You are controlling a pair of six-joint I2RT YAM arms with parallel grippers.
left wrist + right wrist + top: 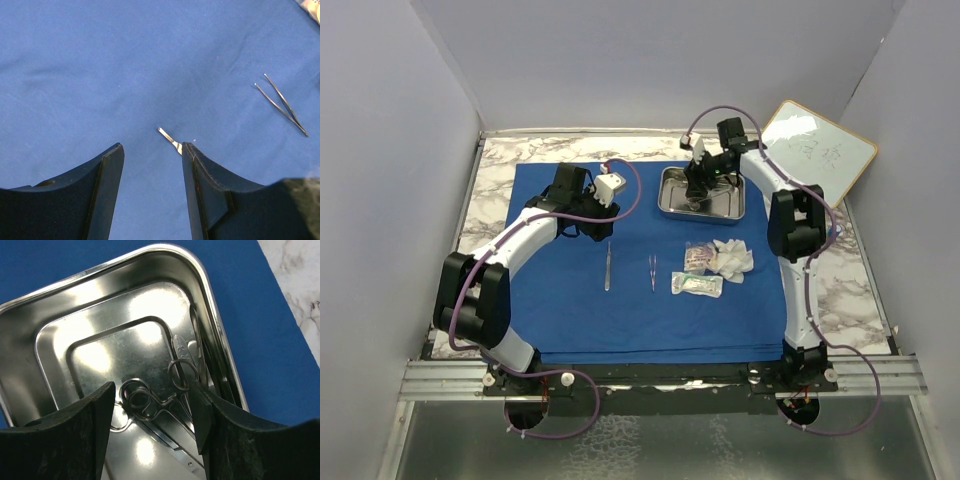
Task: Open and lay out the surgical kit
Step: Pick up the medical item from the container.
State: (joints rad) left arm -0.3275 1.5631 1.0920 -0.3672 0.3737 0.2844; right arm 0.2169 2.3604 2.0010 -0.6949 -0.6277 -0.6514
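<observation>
Steel ring-handled instruments [145,400] lie in the tray [75,279] directly beneath the right pincer [152,390], whose jaws stand apart, gripping nothing. It would do best to straddle one ring squarely before closing, clear of the tray wall to its right. The left pincer [152,147], likewise released, hangs over the blue wrap [150,60], which is spread flat and lightly creased.

place: robot lab booth; cues: grey partition walls [380,150]; marble tabletop [850,290]; aluminium rail [440,378]
</observation>
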